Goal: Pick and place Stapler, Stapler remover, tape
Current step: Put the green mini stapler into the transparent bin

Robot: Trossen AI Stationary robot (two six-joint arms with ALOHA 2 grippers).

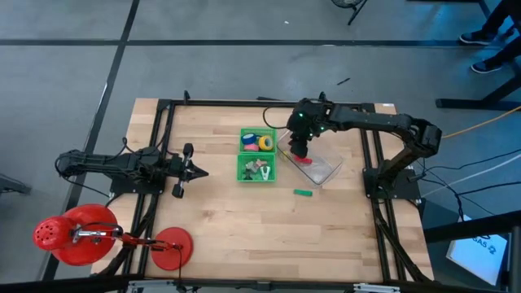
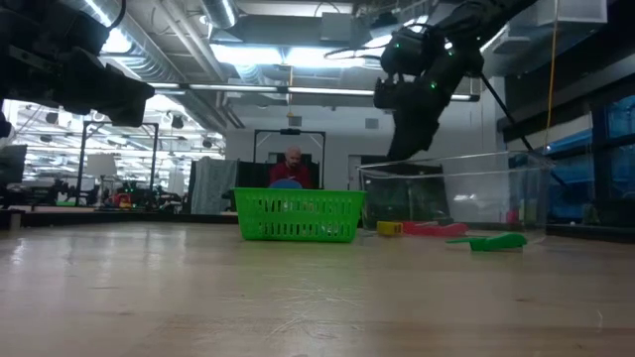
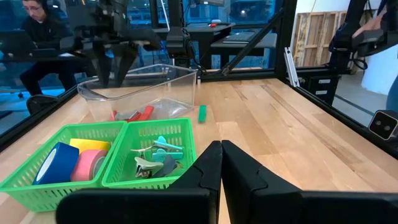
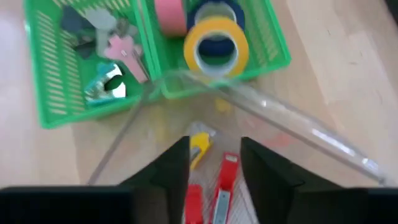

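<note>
The right gripper (image 4: 214,163), fingers apart, hangs over the clear bin (image 1: 321,167) at the green basket's (image 1: 258,168) three o'clock. The left gripper (image 3: 221,163), fingers pressed together and empty, waits at nine o'clock.

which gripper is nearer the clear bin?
Right. The right gripper hangs open directly over the clear bin; the left gripper, shut, waits across the green baskets from it.

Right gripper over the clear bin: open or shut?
Open. The right gripper hangs over the clear bin, its two dark fingers apart, with a red stapler showing in the gap, not gripped.
</note>
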